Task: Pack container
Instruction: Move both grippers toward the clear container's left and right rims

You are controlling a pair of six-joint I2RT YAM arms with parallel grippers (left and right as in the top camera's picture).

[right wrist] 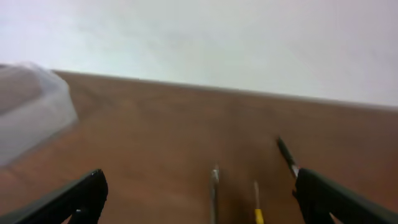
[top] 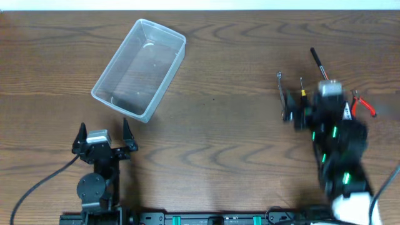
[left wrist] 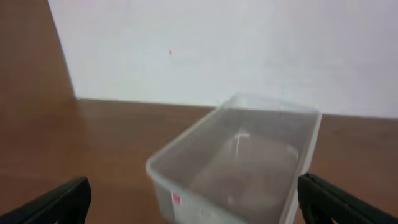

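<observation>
Wood-grain table (top: 212, 134) runs across the whole view, with a pale wall behind it. At the far left lies the container (top: 139, 69), set at a slant, open side up, with nothing visible inside. Being clear thin plastic, it is probably light, a little flexible in the walls and slick to the touch, so it may skid when nudged. The rimmed edge of a long wall looks the surest place to pinch. A small red sticker (left wrist: 176, 198) sits on its near end wall, with no writing readable. Just nearer than the container, the left gripper (top: 104, 128) faces it, jaws spread wide and holding nothing. Well apart on the right lie a grey metal tool (top: 280, 84), a yellow-handled tool (top: 302, 90), a black-handled tool (top: 317, 61) and red-handled pliers (top: 364, 105). The right gripper (right wrist: 199, 190) hangs above them, jaws wide apart and empty.
</observation>
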